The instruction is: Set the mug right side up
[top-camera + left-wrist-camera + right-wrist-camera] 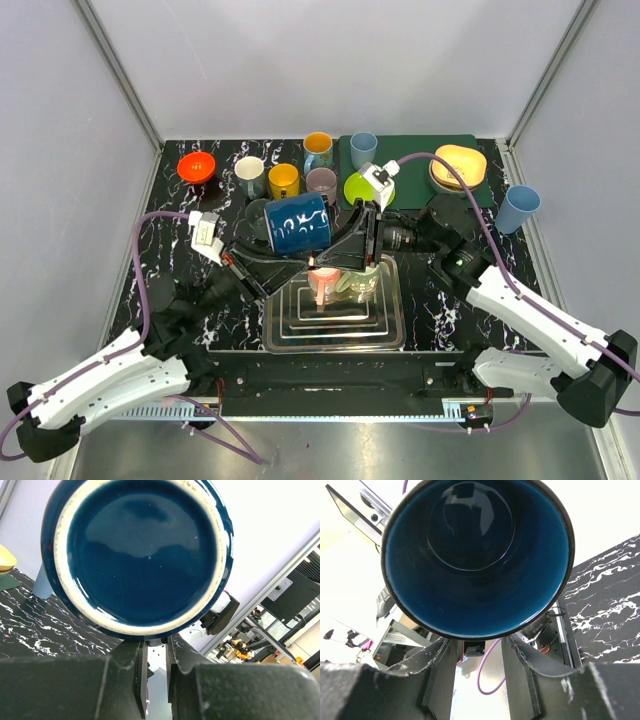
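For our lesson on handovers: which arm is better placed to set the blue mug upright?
Right, probably: the left gripper is shut below the mug, carrying it midair; the right gripper stands open.

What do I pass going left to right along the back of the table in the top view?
red bowl → white mug → yellow mug → stack of yellow plates → light blue cup. The cups and the green dish in the middle sit one behind another, so they are left out.
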Tool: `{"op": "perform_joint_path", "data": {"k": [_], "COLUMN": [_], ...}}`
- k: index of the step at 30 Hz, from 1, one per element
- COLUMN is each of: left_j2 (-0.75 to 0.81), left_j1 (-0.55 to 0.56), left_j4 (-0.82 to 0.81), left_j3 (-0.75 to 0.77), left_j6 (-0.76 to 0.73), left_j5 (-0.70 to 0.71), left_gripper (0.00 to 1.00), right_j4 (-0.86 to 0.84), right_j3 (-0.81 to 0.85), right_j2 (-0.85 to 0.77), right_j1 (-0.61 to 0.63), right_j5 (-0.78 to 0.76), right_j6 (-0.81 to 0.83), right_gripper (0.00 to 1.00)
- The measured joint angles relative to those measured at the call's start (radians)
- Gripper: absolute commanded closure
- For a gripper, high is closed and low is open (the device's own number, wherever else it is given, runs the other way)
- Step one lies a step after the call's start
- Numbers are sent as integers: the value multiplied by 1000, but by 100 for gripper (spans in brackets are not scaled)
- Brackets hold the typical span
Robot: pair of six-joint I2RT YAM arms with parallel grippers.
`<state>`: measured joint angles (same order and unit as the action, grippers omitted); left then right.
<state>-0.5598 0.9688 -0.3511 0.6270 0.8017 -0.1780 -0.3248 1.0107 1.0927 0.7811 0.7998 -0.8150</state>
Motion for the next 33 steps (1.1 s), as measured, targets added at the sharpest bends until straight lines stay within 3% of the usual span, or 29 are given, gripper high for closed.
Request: {"op": "perform_joint_path", "data": {"k": [5, 11, 16, 20, 22, 23, 26, 33], "left_j2": [-17, -26, -31, -23, -10, -2, 32, 173], "left_j1": [-2, -6, -9, -12, -13, -13, -9, 7], "left_j4": [0, 0, -20, -34, -27, -14, 37, 224], "left_j3": [0, 0, -2, -17, -23, -25, -27, -29], "left_j6": [-5, -18, -14, -15, -16, -17, -36, -101], "left_j5": [17, 24, 24, 25, 29, 35, 41, 115], "left_gripper": [100, 100, 100, 100, 84, 57, 37, 30], "right_j4": [28, 32, 10, 5, 7, 18, 90, 392], "right_j3": [14, 24, 25, 27, 28, 29, 45, 142], "right_j2": [29, 38, 49, 58, 63, 64, 64, 66], "right_j1": [0, -5, -8, -9, -8, -5, 6, 3], "right_j5": [27, 50, 58, 61, 60, 52, -2, -275], "right_j6": [2, -5, -21, -24, -22, -14, 34, 200], "right_gripper": [58, 74, 99, 100, 100, 100, 100, 100]}}
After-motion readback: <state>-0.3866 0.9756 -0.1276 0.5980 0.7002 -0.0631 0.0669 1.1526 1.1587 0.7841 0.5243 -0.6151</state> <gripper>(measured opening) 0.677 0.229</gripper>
